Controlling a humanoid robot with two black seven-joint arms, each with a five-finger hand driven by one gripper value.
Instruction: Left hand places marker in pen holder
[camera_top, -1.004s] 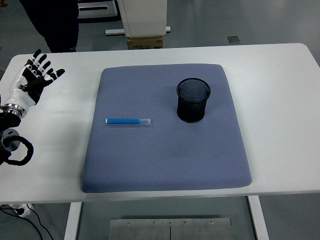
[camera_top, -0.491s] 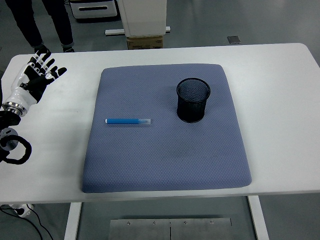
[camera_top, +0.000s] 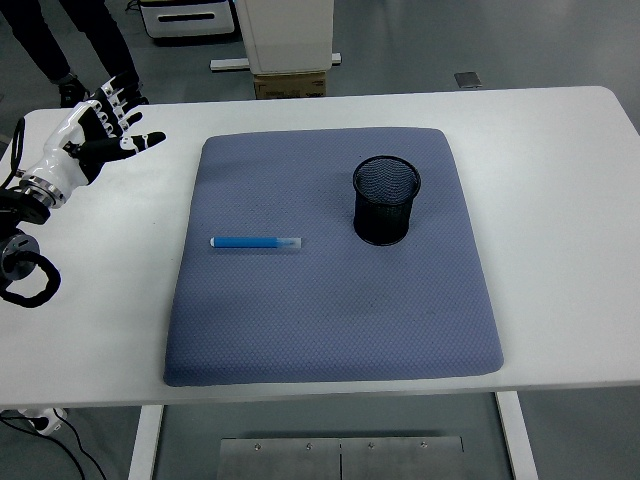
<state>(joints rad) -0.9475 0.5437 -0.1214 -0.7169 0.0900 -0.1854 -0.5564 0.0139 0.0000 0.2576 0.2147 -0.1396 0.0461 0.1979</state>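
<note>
Head view: left robot hand (camera_top: 88, 146) fingers spread, empty, well apart from marker (camera_top: 256, 242) on mat (camera_top: 330, 320).

White table (camera_top: 560, 200) w/ blue-grey mat (camera_top: 330, 320) flat on its middle.

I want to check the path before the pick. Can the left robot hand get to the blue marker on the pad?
Probably yes. The left robot hand is open above the table's far left, and nothing lies between it and the blue marker, flat on the blue pad.
</note>
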